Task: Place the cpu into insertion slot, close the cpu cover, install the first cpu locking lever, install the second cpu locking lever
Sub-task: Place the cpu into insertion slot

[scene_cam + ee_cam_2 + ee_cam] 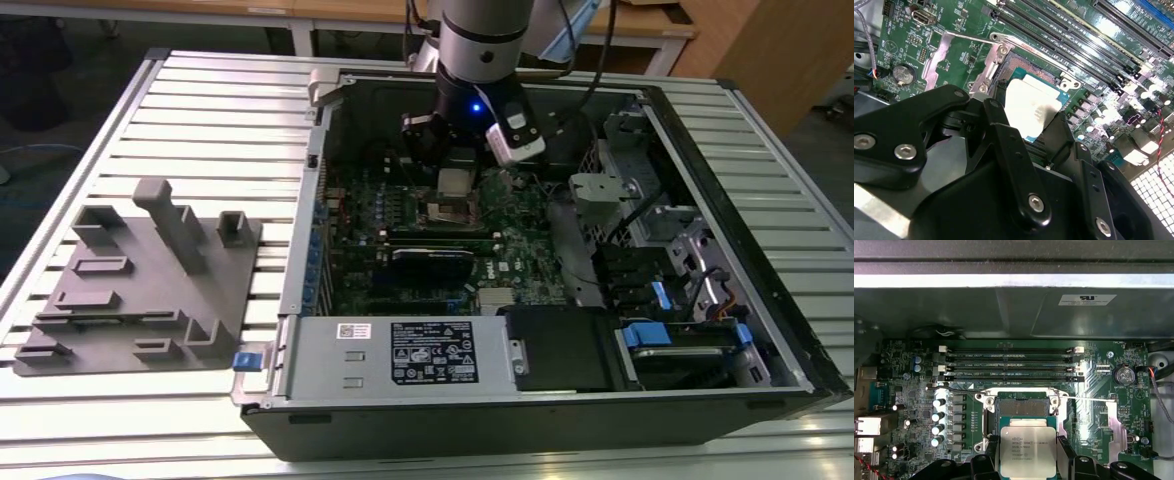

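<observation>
Two fingers (1064,456) of the gripper (1027,460) pinch the cpu (1027,447) by opposite edges, closed to its width; chip square, metal top up, edges parallel to the insertion slot (1021,407), held close over it.

Glare whitens the cpu (1029,100) in the gripper (1030,122) in the second wrist view only; the motherboard (899,40) around it is brightly lit too.
</observation>
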`<state>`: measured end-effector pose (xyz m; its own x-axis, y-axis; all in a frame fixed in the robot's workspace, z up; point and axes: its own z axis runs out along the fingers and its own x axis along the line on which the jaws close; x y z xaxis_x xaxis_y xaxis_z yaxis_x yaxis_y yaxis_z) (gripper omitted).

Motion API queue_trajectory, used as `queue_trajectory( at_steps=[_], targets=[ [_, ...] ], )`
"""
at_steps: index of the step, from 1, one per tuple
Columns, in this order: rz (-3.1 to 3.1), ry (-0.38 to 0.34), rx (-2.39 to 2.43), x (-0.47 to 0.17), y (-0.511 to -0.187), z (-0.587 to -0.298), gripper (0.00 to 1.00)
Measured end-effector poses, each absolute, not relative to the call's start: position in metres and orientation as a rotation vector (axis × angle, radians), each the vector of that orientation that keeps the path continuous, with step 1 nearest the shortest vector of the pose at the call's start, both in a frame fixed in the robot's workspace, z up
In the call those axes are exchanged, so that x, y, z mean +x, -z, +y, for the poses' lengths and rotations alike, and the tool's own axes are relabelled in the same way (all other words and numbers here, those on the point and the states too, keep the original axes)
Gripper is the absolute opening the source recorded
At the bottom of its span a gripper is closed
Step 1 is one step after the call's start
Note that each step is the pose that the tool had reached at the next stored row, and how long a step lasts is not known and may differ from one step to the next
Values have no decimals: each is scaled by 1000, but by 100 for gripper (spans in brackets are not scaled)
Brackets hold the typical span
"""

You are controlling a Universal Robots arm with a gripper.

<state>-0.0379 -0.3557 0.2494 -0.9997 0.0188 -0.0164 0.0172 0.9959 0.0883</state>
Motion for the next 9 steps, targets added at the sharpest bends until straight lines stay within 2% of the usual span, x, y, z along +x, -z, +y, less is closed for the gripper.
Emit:
queue_trajectory(
  at_steps=[9],
  targets=[
    [3121,-138,28,-38,-246,-356,54]
  ],
)
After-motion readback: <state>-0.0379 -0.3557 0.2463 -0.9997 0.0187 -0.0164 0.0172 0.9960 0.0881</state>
